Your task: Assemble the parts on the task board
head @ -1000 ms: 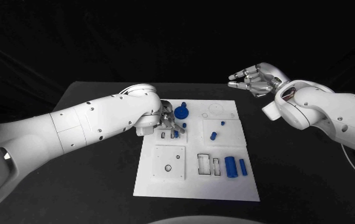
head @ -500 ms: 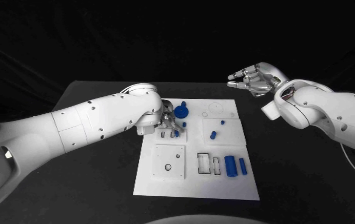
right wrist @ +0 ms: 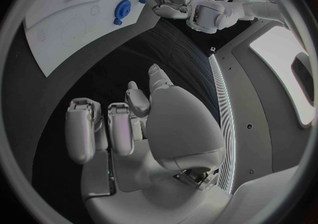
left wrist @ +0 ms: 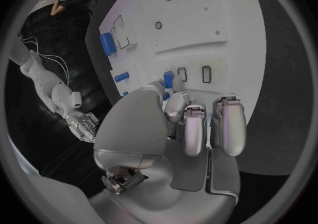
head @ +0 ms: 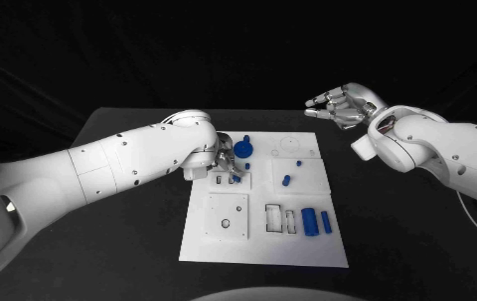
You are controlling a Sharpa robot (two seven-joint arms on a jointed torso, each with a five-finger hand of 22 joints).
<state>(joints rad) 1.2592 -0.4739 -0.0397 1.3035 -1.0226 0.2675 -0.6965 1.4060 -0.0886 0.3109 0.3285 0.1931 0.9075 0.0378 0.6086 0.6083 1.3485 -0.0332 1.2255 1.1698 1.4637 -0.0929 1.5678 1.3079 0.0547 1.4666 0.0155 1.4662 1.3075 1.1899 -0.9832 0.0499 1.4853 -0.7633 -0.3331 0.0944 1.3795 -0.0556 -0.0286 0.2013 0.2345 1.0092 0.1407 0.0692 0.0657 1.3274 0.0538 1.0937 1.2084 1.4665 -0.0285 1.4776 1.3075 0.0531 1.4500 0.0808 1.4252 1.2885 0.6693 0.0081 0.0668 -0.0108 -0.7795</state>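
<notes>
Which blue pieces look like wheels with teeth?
The gears at the board's far edge, right beside the left hand. They are round and toothed; the other blue pieces are plain pegs and bars.

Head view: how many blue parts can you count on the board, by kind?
Gears: 2
Long cylinders: 2
Small pegs: 3
Piece at the left hand's fingertips: 1
Total: 8

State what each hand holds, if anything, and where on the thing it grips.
The left hand pinches a small blue part over the task board; where on it cannot be told. The right hand holds nothing.
</notes>
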